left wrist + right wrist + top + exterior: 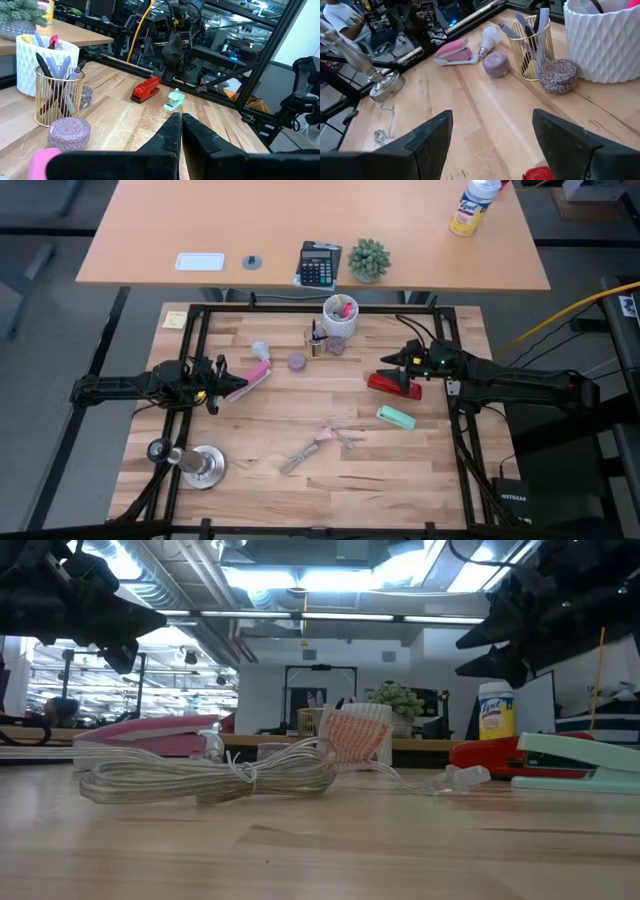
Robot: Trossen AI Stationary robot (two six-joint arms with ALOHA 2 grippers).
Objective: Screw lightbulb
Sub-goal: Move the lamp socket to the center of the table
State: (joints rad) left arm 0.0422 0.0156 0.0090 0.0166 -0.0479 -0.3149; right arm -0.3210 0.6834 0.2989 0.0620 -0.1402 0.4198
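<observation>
Wooden table (420, 470) mid-front holds bundled clear cable; lightbulb (490, 36) far.

Left gripper (181, 131) pinched together, red stapler (146, 88) beyond it, mint stapler (173, 100) just beside that stapler.

- Long tan laminate desk (200, 220) stands beyond the butcher-block wooden table's (300, 420) far edge.
- Grey floor (40, 260).
- Bright fluorescent ceiling lights (300, 580) overhead.
</observation>
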